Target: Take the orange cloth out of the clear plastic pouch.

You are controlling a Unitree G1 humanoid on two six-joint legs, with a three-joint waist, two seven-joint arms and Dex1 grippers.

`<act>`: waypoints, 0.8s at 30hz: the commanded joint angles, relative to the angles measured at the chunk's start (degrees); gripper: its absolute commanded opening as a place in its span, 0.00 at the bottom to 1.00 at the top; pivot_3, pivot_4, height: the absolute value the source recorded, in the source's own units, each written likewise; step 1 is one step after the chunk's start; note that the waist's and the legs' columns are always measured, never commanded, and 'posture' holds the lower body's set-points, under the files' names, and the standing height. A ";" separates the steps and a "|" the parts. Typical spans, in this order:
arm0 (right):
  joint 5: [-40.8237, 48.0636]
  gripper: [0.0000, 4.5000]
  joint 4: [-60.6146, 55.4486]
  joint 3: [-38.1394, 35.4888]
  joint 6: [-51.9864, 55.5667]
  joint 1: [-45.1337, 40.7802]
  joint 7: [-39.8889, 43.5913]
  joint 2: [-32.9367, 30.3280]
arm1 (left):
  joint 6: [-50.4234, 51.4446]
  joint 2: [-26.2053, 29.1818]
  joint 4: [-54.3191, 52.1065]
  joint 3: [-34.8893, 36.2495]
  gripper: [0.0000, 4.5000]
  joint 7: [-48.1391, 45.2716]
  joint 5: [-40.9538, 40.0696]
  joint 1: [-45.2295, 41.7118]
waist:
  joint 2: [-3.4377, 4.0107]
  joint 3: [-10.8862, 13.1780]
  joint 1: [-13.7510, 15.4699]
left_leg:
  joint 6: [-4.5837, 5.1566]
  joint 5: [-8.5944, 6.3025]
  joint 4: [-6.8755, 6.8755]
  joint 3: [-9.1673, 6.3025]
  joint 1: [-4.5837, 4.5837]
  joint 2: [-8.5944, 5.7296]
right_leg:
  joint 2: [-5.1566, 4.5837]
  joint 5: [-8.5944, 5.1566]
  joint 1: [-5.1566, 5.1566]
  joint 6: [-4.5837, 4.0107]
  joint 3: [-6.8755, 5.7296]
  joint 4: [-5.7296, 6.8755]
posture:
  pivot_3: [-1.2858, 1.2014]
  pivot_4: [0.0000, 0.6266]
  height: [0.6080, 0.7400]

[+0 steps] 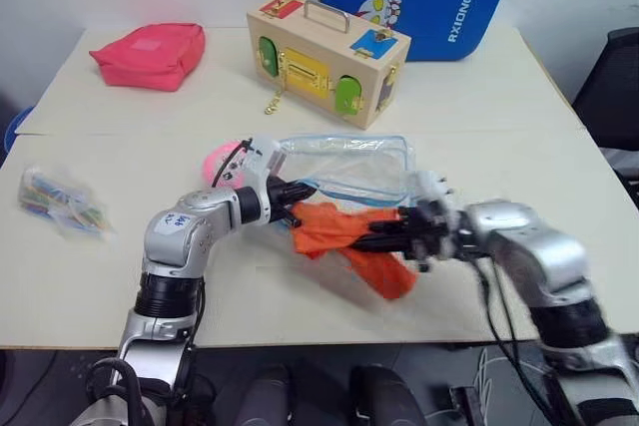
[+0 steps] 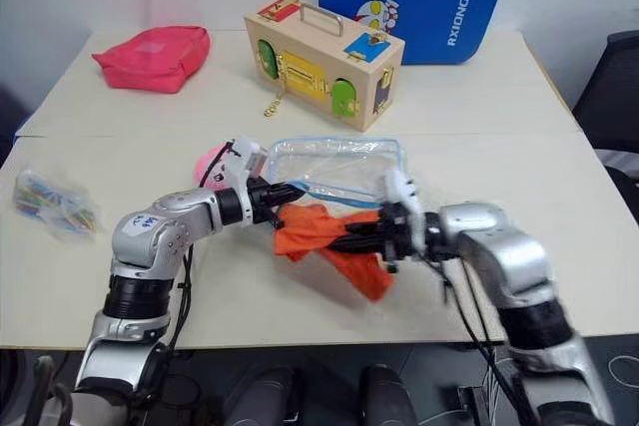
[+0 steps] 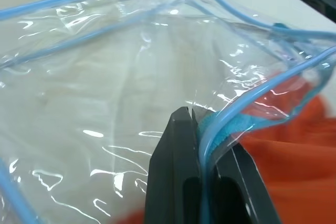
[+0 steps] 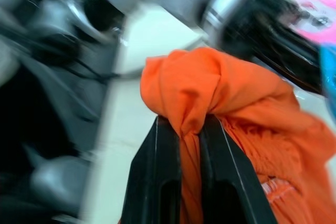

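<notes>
1. Left gripper (image 3: 197, 129): pinched on the light blue edge trim of the clear plastic pouch (image 1: 349, 169); the trim runs between the two black fingers, which stand almost together.
2. Right gripper (image 4: 181, 127): clamped on a bunched fold of the orange cloth (image 1: 344, 241); fabric bulges above the fingertips and hangs on past them.
3. Pouch: in the middle of the counter (image 1: 100, 286), just in front of the wooden box. Its near edge is lifted where the left gripper holds it. How much of it rests flat I cannot tell.
4. Cloth: between the two grippers, at the pouch's near edge. Most of it lies outside the pouch, drooping toward the counter's front. Whether its upper end is still within the opening, I cannot tell.
5. Other items on the counter: wooden box (image 1: 327, 57) with coloured latches and a handle, behind the pouch; red-pink padded bag (image 1: 150, 55) at far left; small clear bag of colourful sticks (image 1: 62, 202) at the left edge; a pink round object (image 1: 218, 160) partly hidden behind the left arm.
6. Blue case (image 1: 412, 2) stands upright on the counter's far edge.
</notes>
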 commanded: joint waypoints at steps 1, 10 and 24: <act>17.82 0.01 -6.76 -12.17 10.40 2.74 -3.24 -4.24 | -1.03 1.56 -2.77 0.91 0.00 0.77 -0.08 1.45 | 0.00 0.00 0.27 | 0.01 0.00 0.00 -0.01 0.00 0.00 | -0.01 0.00 0.01 0.00 0.00 -0.01 | 0.52 0.24 1.00; 8.86 0.01 0.47 -31.51 -0.78 7.49 -8.59 -19.90 | -7.99 7.25 -5.91 0.32 0.00 -0.42 1.49 7.68 | 0.00 0.00 0.60 | 0.05 -0.03 -0.04 0.10 0.01 -0.02 | -0.04 0.00 0.02 0.00 0.06 -0.05 | 0.52 0.24 1.00; -27.93 0.31 48.49 -12.70 -63.19 5.96 -2.02 -12.41 | -10.79 4.17 -6.73 3.10 0.28 -1.78 -3.98 9.19 | 0.07 0.02 0.43 | 0.09 0.00 -0.05 0.31 0.09 -0.01 | -0.01 0.00 -0.01 0.00 0.15 0.01 | 0.52 0.24 1.00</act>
